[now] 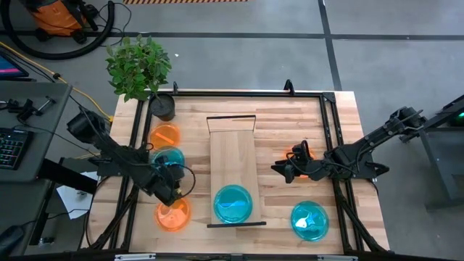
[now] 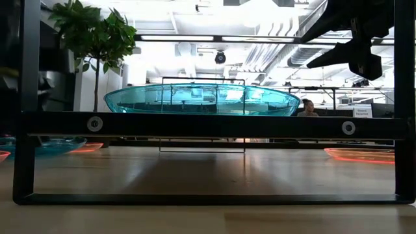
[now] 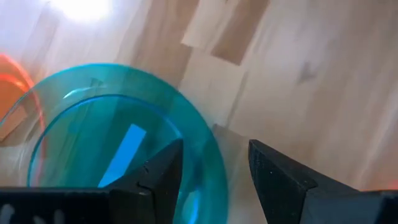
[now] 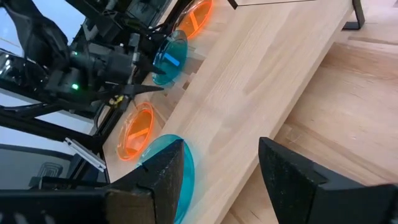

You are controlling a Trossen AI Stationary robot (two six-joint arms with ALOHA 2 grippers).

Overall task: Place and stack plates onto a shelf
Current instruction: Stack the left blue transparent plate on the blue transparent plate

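L gripper [image 1: 168,190] sits at table's left edge, fingers parted astride a teal plate [image 1: 168,159] rim, not clamped yet. Should close square on rim, lift level. Shelf [image 1: 233,168] mid-table already holds one teal plate. R gripper [image 1: 284,170] waits just right of shelf, open, empty.

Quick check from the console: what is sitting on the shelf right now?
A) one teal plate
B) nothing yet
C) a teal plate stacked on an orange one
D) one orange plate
A: the overhead view shows a single teal plate resting near one end of the shelf, and the low view shows that same plate alone, with no orange under it.
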